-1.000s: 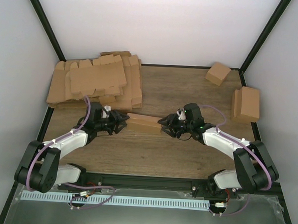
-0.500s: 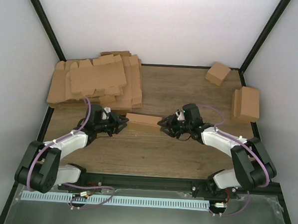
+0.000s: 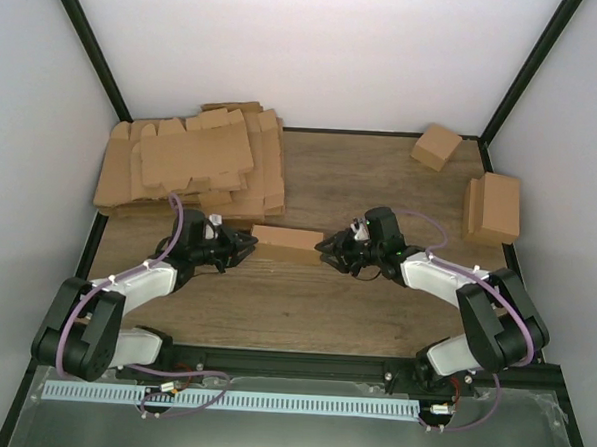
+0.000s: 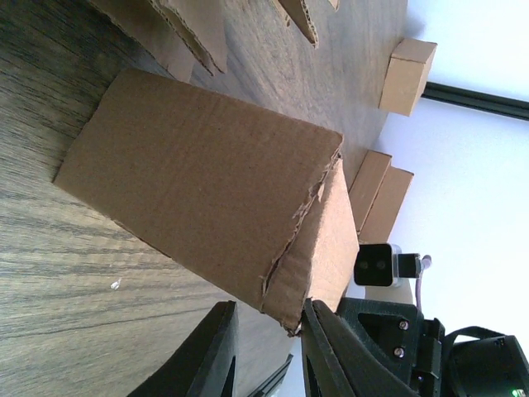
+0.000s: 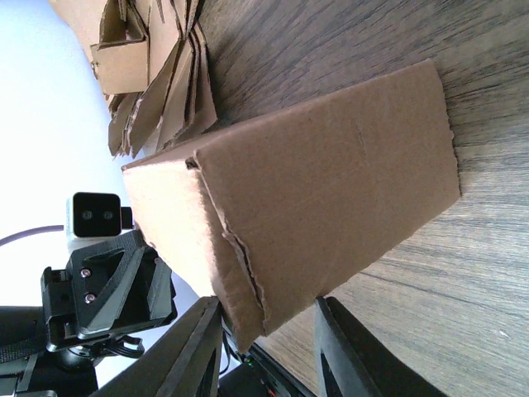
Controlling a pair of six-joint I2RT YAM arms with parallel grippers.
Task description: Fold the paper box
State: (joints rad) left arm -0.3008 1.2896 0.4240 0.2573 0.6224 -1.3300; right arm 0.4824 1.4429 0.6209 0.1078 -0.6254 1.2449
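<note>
The paper box [image 3: 288,239] lies folded into a shallow brown rectangle on the table's middle, long side left to right. My left gripper [image 3: 245,243] is at its left end and my right gripper [image 3: 327,248] at its right end. In the left wrist view the paper box [image 4: 207,190] has its torn end corner between the jaws of my left gripper [image 4: 266,308]; one finger touches it and a gap shows at the other. In the right wrist view the paper box [image 5: 314,215] dips its corner into my right gripper [image 5: 264,308], whose jaws are narrowed round it with wood showing inside.
A pile of flat brown blanks [image 3: 192,163] fills the back left. A small cube-like box [image 3: 436,146] sits at the back right, and two folded boxes [image 3: 495,206] stand by the right wall. Dark frame posts edge the table.
Both grippers have narrowed round the box's ends. The box has turned from slightly tilted to square with the table and shifted a little toward the back.
</note>
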